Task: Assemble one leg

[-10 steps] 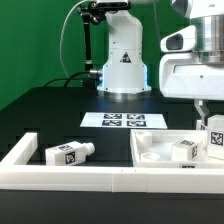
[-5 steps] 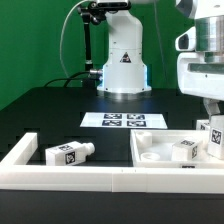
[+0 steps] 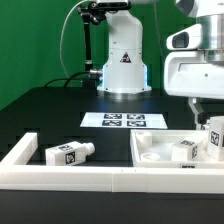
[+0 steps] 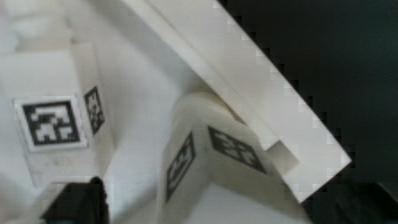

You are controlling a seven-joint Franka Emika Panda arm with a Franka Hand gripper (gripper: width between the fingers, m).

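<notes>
My gripper (image 3: 204, 112) hangs just over the upright leg (image 3: 214, 137) at the exterior view's right edge, beside another leg (image 3: 185, 149) lying on the white panel (image 3: 150, 141); the claw is spread.

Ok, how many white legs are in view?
3. One leg lies inside the rail, exterior view's left; one on the panel; one at that view's right edge below the tool. More may be hidden.

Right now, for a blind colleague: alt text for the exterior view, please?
The arm's claw hangs at the exterior view's right, next to an upright leg by the square panel. A second leg lies on that panel; a third leg lies on the black table behind the white rail.
</notes>
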